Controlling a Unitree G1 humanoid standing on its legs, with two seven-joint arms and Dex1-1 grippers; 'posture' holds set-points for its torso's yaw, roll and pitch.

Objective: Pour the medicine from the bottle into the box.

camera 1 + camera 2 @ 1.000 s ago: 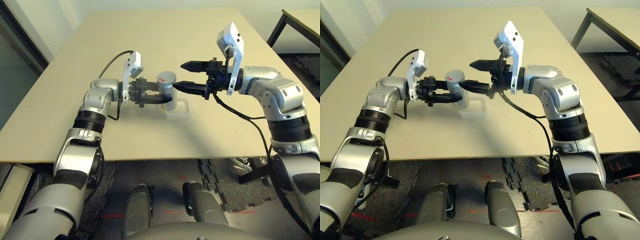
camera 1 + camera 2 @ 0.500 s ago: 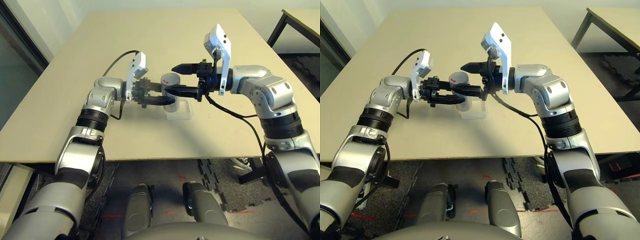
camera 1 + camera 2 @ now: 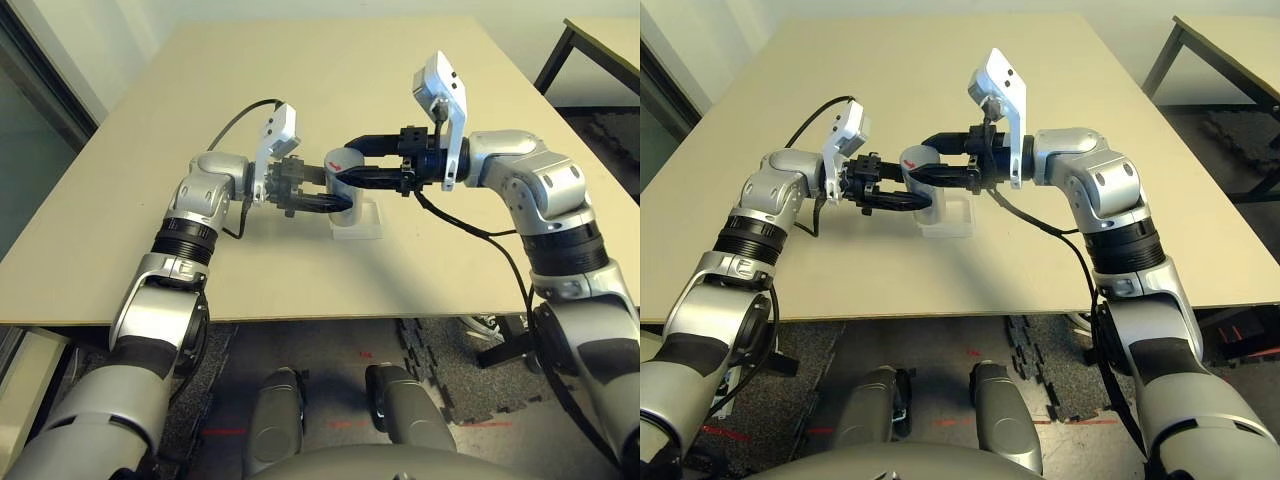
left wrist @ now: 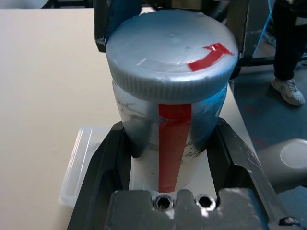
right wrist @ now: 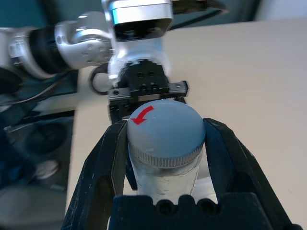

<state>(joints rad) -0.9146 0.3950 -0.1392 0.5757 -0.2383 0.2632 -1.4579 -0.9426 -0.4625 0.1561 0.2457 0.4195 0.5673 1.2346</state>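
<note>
Now the left tool (image 4: 168,158) clamps the bottle's (image 4: 168,143) body; the right tool (image 5: 165,143) grips its cap (image 5: 165,129).

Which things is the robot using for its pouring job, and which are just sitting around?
For the job:
- the bottle, cap still on
- the box, on the table under the bottle
- left gripper, shut on the bottle's body
- right gripper, shut on the cap

Just there:
- the table
- a second table, far right
</note>
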